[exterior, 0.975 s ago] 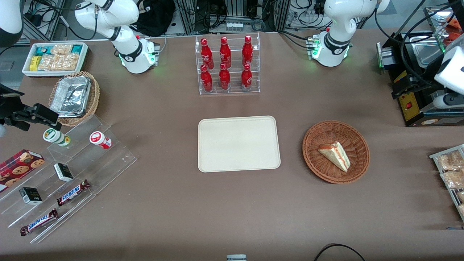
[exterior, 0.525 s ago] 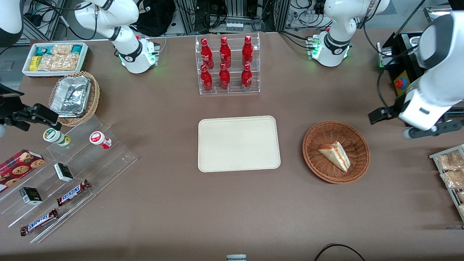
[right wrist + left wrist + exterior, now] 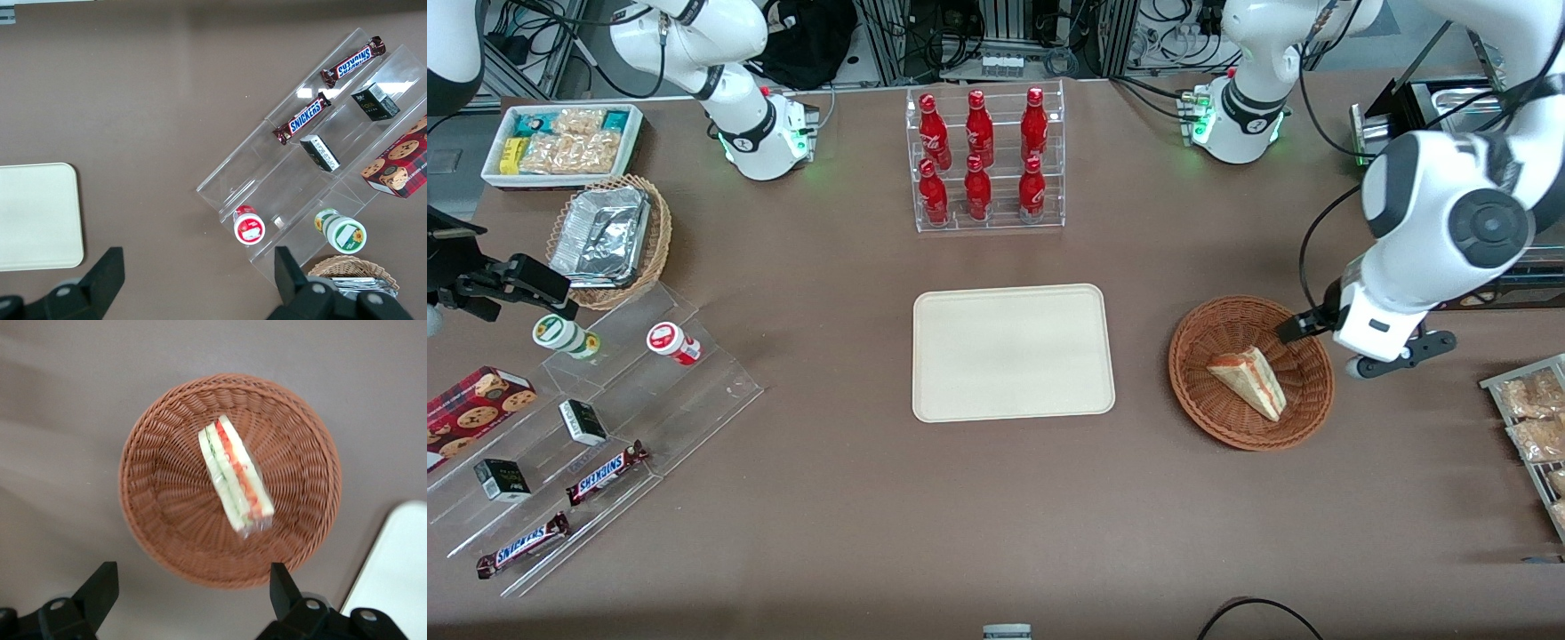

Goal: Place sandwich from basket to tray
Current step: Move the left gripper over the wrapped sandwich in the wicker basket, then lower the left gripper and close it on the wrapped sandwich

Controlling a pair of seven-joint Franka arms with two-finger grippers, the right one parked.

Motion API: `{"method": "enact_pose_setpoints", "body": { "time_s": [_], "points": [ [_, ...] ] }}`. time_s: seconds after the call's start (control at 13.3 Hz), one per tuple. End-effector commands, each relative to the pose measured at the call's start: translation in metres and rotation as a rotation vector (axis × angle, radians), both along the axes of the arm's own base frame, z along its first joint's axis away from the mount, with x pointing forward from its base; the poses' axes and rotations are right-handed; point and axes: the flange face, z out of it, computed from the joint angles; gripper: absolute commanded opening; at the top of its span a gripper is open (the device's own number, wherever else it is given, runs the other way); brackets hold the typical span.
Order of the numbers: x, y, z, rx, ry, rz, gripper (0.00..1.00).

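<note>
- Brown cloth covers your table, with a clear acrylic rack of red bottles standing farther from the front camera than everything else you need.
- Your flat cream-coloured rectangular tray lies in the middle of the table, nothing on it; its rounded corner also shows in the left wrist view.
- Your round reddish-brown woven wicker basket sits beside the tray, toward the working arm's end, apart from it.
- Your small triangular wedge sandwich of white bread with orange-red and green layers lies on its side in the basket, wrapped in clear film.
- Your left arm's gripper hangs above the basket's rim, its two dark fingers spread wide, holding nothing and clear of the sandwich.
</note>
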Motion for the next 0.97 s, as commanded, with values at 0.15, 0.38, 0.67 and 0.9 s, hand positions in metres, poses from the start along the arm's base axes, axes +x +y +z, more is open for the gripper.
{"method": "enact_pose_setpoints", "body": {
  "time_s": [0.15, 0.38, 0.67, 0.9],
  "points": [
    [-0.011, -0.016, -0.050, 0.003, -0.065, 0.257, 1.00],
    [-0.017, -0.019, -0.086, -0.031, -0.124, 0.310, 1.00],
    [-0.013, -0.021, -0.110, -0.049, -0.125, 0.372, 1.00],
    [-0.012, -0.028, -0.123, -0.065, -0.126, 0.387, 1.00]
  ]
}}
